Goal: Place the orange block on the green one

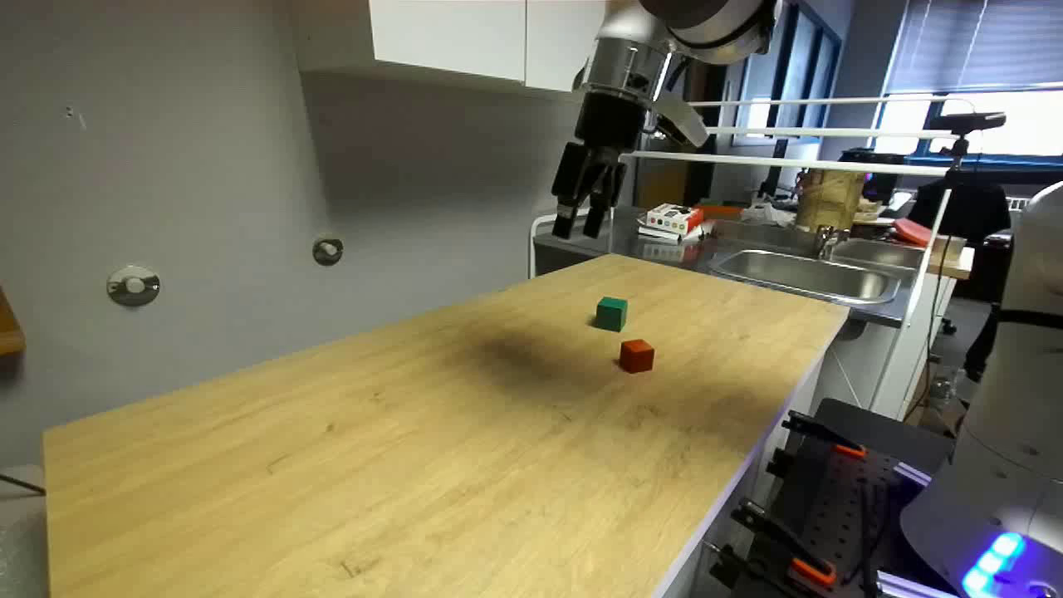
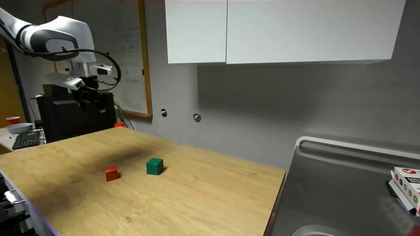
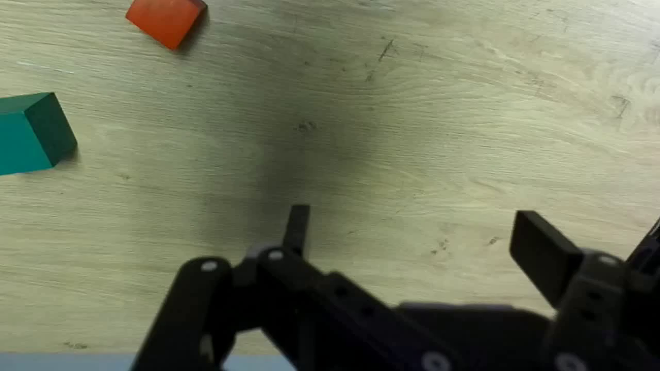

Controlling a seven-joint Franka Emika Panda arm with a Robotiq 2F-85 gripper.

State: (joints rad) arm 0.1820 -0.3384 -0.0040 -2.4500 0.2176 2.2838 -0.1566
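The orange block, a small red-orange cube, sits on the wooden table in both exterior views. The green block, a small dark green cube, stands apart from it on the same table. In the wrist view the orange block is cut by the top edge and the green block by the left edge. My gripper is open and empty, high above the table. In the wrist view its fingers are wide apart with only table between them, both blocks off to the upper left.
The wooden table ends at a grey wall along its back. White cabinets hang on that wall. A metal counter with a sink and a small white box adjoins the table's end. A monitor stands behind the table.
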